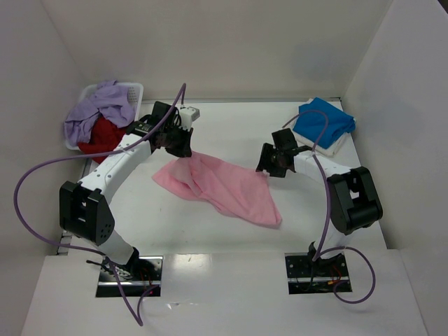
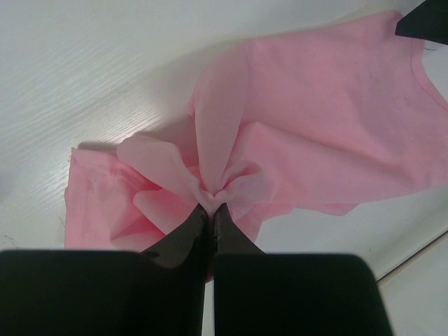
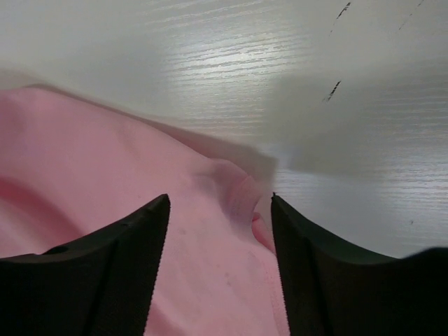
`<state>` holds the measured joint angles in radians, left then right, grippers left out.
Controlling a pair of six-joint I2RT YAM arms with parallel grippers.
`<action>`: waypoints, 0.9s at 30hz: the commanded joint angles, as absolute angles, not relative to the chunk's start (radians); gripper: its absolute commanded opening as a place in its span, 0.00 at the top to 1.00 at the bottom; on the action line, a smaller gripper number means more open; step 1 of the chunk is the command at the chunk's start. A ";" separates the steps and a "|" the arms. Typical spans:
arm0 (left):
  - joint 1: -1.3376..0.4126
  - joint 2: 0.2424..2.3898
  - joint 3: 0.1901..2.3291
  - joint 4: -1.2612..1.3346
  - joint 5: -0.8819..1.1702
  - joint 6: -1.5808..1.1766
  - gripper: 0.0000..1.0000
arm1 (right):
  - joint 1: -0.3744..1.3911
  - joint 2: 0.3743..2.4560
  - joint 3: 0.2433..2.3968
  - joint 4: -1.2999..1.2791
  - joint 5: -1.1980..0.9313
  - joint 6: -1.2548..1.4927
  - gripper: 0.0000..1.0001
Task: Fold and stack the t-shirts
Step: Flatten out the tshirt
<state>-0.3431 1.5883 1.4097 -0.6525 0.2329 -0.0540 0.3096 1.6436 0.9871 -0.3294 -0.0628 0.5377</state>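
The light pink t-shirt (image 1: 224, 183) lies crumpled across the middle of the table. My left gripper (image 1: 178, 145) is shut on a bunched fold at its far left end (image 2: 211, 205), and the cloth (image 2: 315, 119) fans out beyond the tips. My right gripper (image 1: 266, 166) stands open over the shirt's right corner (image 3: 219, 197), with pink cloth (image 3: 105, 161) and its hem lying between the fingers. A bright blue t-shirt (image 1: 323, 120) sits folded at the back right. A lavender t-shirt (image 1: 94, 112) and a red t-shirt (image 1: 103, 136) spill from the basket.
The white perforated basket (image 1: 133, 89) stands at the back left against the wall. A white layer (image 1: 337, 145) shows under the blue shirt. White walls close the table on three sides. Purple cables loop from both arms.
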 commanded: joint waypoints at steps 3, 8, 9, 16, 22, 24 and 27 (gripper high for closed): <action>-0.347 1.557 1.433 -0.646 0.253 -0.029 0.97 | 0.318 1.605 0.945 -0.305 -0.054 0.561 0.28; -0.347 1.557 1.424 -0.646 0.253 -0.029 0.97 | 0.337 1.653 0.925 -0.242 -0.110 0.571 0.31; -0.347 1.557 1.424 -0.646 0.253 -0.029 0.97 | 0.337 1.654 0.925 -0.242 -0.110 0.571 0.33; -0.347 1.557 1.414 -0.637 0.235 -0.049 0.97 | 0.347 1.678 0.968 -0.224 -0.080 0.580 0.96; -0.331 1.526 1.479 -0.627 0.077 -0.086 1.00 | 0.330 1.649 1.169 -0.354 0.087 0.577 1.00; -0.287 1.526 1.531 -0.618 0.013 -0.107 1.00 | 0.287 1.622 1.310 -0.392 0.074 0.537 1.00; -0.224 1.487 1.655 -0.580 0.012 -0.139 1.00 | 0.163 1.571 1.523 -0.433 0.012 0.525 1.00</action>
